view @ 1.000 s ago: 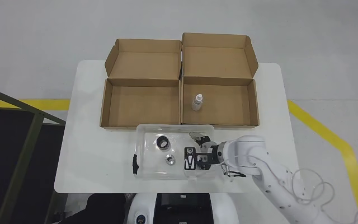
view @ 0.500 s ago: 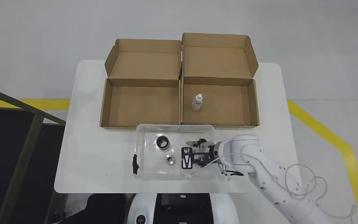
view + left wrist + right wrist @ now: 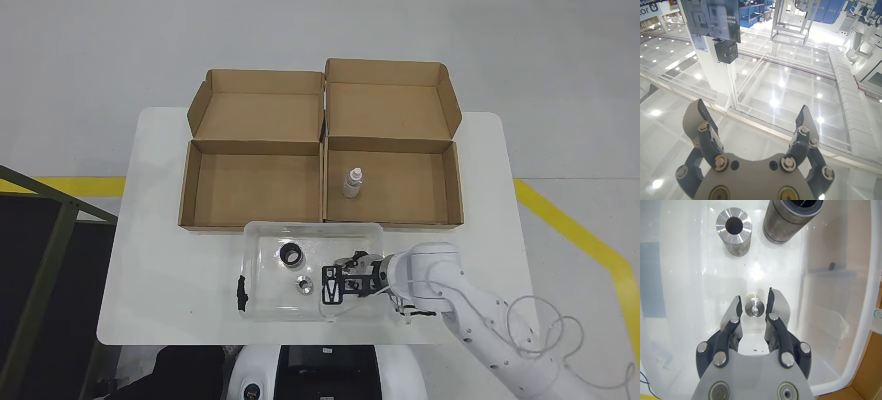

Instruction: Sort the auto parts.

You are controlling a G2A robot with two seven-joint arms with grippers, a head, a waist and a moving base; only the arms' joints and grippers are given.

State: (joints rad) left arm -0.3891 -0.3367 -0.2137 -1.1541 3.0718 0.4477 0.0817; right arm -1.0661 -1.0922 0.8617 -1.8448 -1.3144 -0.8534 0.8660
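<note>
A clear plastic bin [image 3: 262, 240] sits at the table's near edge. My right gripper [image 3: 334, 284] is down inside it. In the right wrist view the right gripper [image 3: 754, 294] is partly closed and closing, its fingers on either side of a small silver metal part [image 3: 754, 310] standing on the bin floor, with narrow gaps at both pads. Beyond it stand a bright steel bushing [image 3: 734, 235] and a larger dark cylindrical sleeve [image 3: 789, 220]; from above the bushing [image 3: 304, 288] and the sleeve [image 3: 291, 255] lie left of the gripper. My left gripper [image 3: 753, 111] is open, holds nothing and points up at a ceiling.
Two open cardboard boxes stand behind the bin: the left box [image 3: 252, 188] and the right box [image 3: 410, 190], which holds a small white bottle [image 3: 353, 181]. A black clip [image 3: 241, 292] sits on the bin's left wall. White table [image 3: 160, 250] lies bare to the left.
The right gripper has shifted slightly left inside the bin, toward the steel bushing. The bushing, sleeve, boxes and bottle have not moved.
</note>
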